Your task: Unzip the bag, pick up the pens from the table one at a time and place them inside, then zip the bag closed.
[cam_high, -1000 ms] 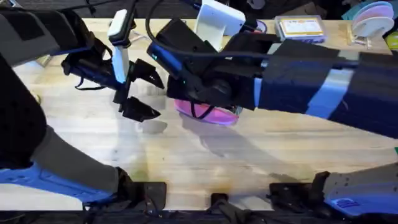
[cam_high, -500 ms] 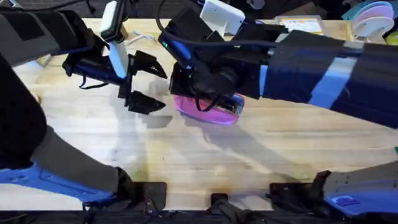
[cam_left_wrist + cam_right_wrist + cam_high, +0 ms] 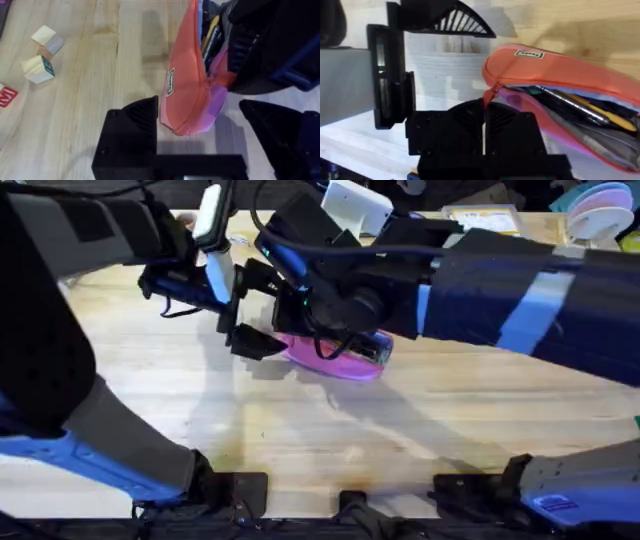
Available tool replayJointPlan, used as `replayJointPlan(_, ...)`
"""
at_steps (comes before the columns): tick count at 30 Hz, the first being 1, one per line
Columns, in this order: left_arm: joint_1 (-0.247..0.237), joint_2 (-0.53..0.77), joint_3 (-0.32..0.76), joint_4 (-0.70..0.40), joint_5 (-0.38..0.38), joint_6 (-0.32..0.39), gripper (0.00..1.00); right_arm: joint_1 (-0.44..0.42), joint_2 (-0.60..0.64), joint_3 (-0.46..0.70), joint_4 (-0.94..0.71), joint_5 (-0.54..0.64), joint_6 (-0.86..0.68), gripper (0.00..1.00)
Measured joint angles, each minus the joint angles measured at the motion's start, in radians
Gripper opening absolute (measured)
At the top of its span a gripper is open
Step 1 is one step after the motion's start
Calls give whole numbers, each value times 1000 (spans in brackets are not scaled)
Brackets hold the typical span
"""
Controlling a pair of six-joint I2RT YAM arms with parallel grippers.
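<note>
The bag (image 3: 335, 358) is lying near the middle of the table (image 3: 420, 420), its mouth gaping, and you are seeing the pens (image 3: 580, 112) already lying inside it, a yellow one and darker ones side by side. Your right gripper (image 3: 484, 107) is pinching the zip pull (image 3: 492, 92) at the bag's left end, fingers closed tight on it. Your left gripper (image 3: 200, 135) is straddling that same end with its fingers spread wide, one either side of the fabric and touching nothing that you can make out. Half a second ago it was hanging well to the left of the bag; it has slid right and is now just beside it, which suggests you are bracing the end so the zip can be drawn shut. Some small wooden blocks (image 3: 41, 55) are sitting off to one side, clear of the work.
</note>
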Motion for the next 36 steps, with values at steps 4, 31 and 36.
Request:
replayJointPlan(4, -11, 24, 0, 1, 3, -11, 994, 0, 0, 0, 0, 0, 0, 30)
replayJointPlan(31, -34, 45, 0, -19, 49, -22, 44, -182, -37, 0, -143, -107, -95, 31)
replayJointPlan(36, -44, 45, 1, -50, 110, -22, 43, -311, -94, 0, -173, -212, -148, 31)
